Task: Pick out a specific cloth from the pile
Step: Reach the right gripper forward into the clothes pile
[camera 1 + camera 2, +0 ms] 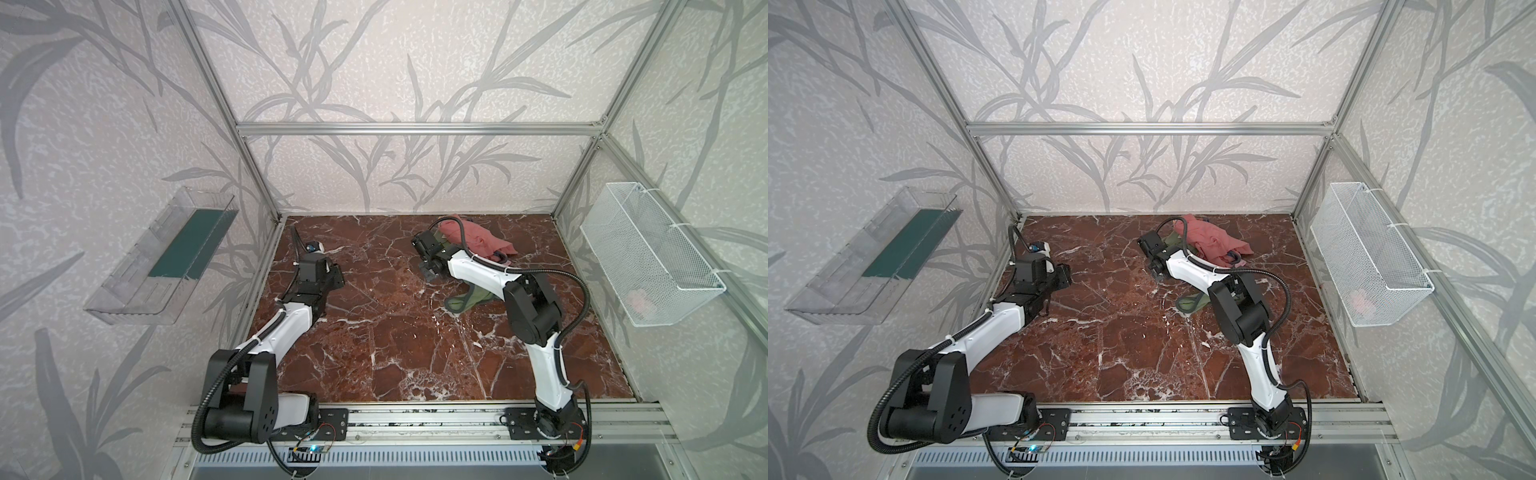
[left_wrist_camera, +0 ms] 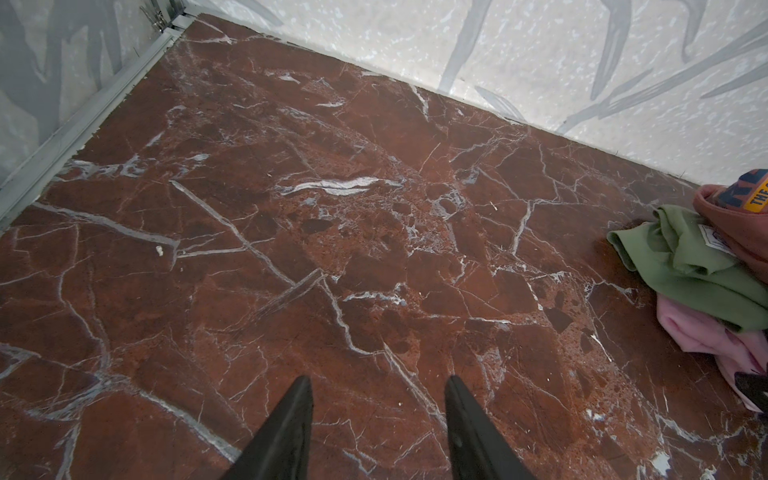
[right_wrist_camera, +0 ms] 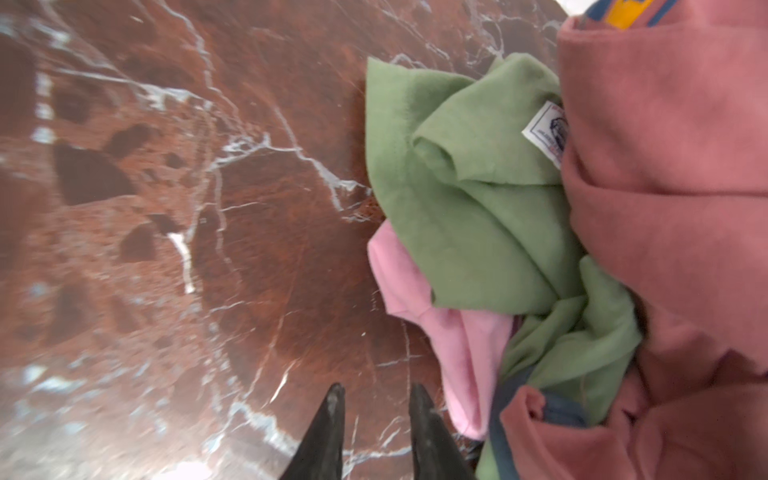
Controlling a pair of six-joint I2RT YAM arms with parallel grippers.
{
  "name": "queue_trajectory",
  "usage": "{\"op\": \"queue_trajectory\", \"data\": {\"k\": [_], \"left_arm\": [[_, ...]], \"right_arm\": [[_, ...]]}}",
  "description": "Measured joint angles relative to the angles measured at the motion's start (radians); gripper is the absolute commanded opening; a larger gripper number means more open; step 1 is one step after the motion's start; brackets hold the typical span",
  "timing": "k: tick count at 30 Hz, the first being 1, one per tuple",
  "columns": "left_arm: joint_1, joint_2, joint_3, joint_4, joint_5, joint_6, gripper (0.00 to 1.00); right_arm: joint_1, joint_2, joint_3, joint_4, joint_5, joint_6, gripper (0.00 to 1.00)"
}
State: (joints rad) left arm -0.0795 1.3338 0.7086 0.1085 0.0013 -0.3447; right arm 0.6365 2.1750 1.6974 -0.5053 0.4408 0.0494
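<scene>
Right fingers [image 3: 326, 436] over the table [image 3: 166, 249] — narrowly parted, holding nothing.
The pile [image 3: 665, 208] lies near the table's back edge; the cloth [image 3: 457, 332], light pink, peeks from under its olive-green piece [image 3: 478, 208], just beside those fingers — left fingers [image 2: 291, 432] stand apart and empty, well away from the pile.

Robot lab cell: aluminium frame [image 1: 415, 129], wallpapered panels [image 1: 374, 62], marble-print tabletop [image 1: 374, 340], arms [image 1: 291, 324] on rail [image 1: 415, 422].

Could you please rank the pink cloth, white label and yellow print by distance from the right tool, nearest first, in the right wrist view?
1. pink cloth, just beside the right tool.
2. white label, on the green piece.
3. yellow print, on the salmon-red cloth.
</scene>
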Motion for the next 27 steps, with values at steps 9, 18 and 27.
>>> {"op": "queue_trajectory", "data": {"k": [9,18,27], "left_arm": [[0.0,0.034,0.028,0.002,0.001,0.001,0.5],[0.0,0.052,0.028,0.003,0.0,0.001,0.5],[0.0,0.073,0.045,0.004,0.0,0.003,0.5]], "right_arm": [[-0.008,0.057,0.053,-0.023,0.086,-0.053,0.31],[-0.011,0.116,0.091,-0.021,0.142,-0.104,0.33],[-0.017,0.139,0.101,0.005,0.198,-0.138,0.32]]}}
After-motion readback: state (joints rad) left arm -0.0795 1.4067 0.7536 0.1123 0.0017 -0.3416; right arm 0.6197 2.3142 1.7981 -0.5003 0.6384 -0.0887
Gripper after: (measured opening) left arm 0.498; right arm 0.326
